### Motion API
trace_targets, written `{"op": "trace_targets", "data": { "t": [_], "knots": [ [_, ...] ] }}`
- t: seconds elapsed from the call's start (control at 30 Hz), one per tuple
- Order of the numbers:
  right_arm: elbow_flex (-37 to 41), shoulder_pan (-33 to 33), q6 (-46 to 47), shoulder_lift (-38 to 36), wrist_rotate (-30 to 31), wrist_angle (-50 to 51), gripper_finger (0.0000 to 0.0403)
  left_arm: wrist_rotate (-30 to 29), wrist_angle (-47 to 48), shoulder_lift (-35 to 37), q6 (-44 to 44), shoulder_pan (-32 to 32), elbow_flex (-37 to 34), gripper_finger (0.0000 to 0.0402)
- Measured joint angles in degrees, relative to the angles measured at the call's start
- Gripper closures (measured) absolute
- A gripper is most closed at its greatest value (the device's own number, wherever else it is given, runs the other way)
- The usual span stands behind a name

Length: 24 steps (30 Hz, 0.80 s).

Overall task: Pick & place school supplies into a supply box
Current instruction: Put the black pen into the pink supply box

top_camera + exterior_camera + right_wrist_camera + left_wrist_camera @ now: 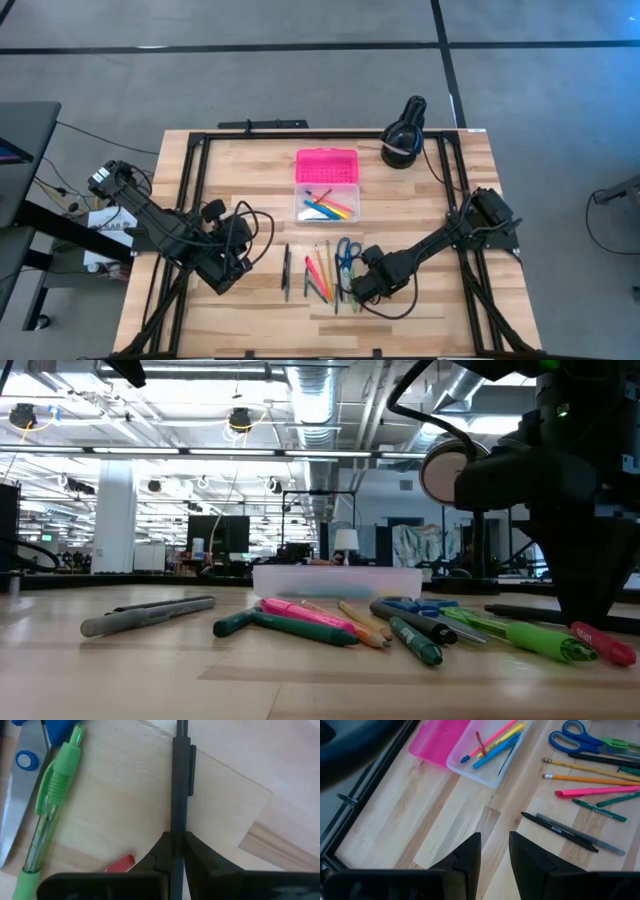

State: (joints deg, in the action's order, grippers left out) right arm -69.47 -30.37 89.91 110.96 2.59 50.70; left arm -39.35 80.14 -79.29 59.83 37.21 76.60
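A wooden table (250,170) seen from above holds an open supply box (327,203) near its middle, its bright pink lid (327,166) folded back toward the far edge and its clear base holding a few pens in blue, yellow, pink and red. On the near side of the box lies a loose row of school supplies (318,270): a black pen and a grey pen side by side at the left end (286,270), then pencils, a pink marker and green markers, and blue-handled scissors (345,250) at the right end. The right gripper (362,287) is down at the table beside the right end of this row, near the scissors. In its wrist view its two dark fingers (162,847) are pressed together around a thin black pen (180,775) that lies flat on the wood and runs straight out from between them. Just beside that pen lie a green pen (52,795) and the tip of a red one (120,863). The left gripper (228,272) hovers over bare wood to the left of the row, well apart from the supplies, and its fingers (470,855) stand slightly apart with nothing between them. A black round device (404,132) sits at the far right edge of the table.
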Motion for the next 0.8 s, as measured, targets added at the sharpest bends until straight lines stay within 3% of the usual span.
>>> {"op": "trace_targets", "data": {
  "t": [0.4, 0.67, 0.8],
  "knots": [
    [-2.7, -1.0, -0.4, -4.3, 3.5, 7.2, 0.0386, -0.9, 0.4, 0.0, -0.1, 0.0, 0.0, 0.0306],
    [-2.8, -1.6, -0.2, -13.4, 13.4, 8.8, 0.0388, -2.2, 0.5, 0.0, -0.1, 0.0, 0.0, 0.0306],
    [-2.9, -1.6, -4.4, -18.0, 20.1, 8.4, 0.0388, -3.2, 0.4, 0.0, -0.1, 0.0, 0.0, 0.0306]
  ]
}}
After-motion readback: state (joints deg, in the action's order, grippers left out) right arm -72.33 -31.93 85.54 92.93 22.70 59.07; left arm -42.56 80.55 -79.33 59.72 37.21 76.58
